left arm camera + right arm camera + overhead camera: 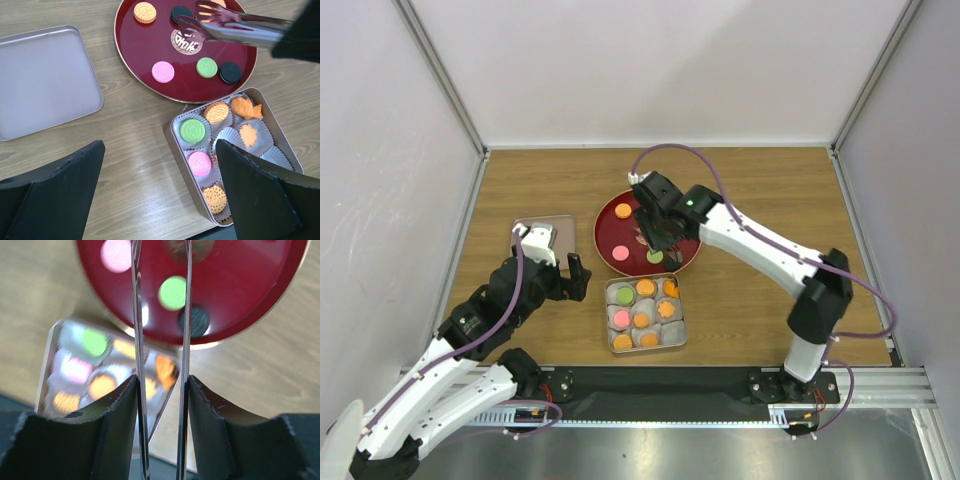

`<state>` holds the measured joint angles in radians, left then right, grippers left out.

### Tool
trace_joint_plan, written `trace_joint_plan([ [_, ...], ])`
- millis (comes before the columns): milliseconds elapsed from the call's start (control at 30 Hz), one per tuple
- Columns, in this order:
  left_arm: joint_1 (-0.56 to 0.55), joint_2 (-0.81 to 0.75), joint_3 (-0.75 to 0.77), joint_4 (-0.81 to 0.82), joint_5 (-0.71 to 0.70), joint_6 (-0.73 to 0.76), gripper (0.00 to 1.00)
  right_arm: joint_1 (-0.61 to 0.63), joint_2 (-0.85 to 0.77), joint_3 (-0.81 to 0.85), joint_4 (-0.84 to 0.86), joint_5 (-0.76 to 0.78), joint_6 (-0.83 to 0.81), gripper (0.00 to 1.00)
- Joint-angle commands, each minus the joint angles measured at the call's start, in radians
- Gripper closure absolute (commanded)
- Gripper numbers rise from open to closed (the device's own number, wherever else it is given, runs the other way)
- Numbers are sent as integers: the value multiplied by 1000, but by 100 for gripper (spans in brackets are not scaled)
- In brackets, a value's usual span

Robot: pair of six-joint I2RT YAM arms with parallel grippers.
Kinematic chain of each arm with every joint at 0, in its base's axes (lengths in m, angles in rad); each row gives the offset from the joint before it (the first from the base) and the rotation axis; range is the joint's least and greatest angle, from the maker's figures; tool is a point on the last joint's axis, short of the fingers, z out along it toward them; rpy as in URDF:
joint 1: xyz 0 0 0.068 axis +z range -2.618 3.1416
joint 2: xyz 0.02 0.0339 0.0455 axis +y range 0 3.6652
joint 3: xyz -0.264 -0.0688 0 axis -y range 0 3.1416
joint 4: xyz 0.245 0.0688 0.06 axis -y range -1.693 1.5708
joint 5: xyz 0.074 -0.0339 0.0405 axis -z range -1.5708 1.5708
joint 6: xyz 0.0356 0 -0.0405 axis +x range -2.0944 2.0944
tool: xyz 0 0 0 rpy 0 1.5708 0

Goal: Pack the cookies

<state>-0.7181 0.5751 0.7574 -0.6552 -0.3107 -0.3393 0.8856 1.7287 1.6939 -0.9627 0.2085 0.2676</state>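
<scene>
The right hand, clamped on the tongs, should pinch the patterned cookie squarely before swinging toward the tin at six o'clock; the left hand gapes empty.

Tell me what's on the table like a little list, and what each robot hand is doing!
Plate: red plate with loose cookies in pink, green, orange and black
Tin: square tin, partly filled; one paper cup is empty
Tray: grey tray, left of the plate
Right arm: right gripper shut on tongs, tips over the plate
Left arm: left gripper open, holding nothing
</scene>
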Motion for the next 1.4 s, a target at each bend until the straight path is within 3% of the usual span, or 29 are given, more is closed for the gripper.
trace_joint_plan([
  [0, -7, -3, 14, 20, 2, 2, 0, -33, 92, 91, 30, 81, -45, 53],
  [367, -7, -1, 14, 20, 10, 3, 0, -131, 281, 231, 55, 78, -85, 53],
  [1367, -6, 6, 14, 20, 12, 5, 0, -232, 312, 199, 87, -89, -84, 50],
])
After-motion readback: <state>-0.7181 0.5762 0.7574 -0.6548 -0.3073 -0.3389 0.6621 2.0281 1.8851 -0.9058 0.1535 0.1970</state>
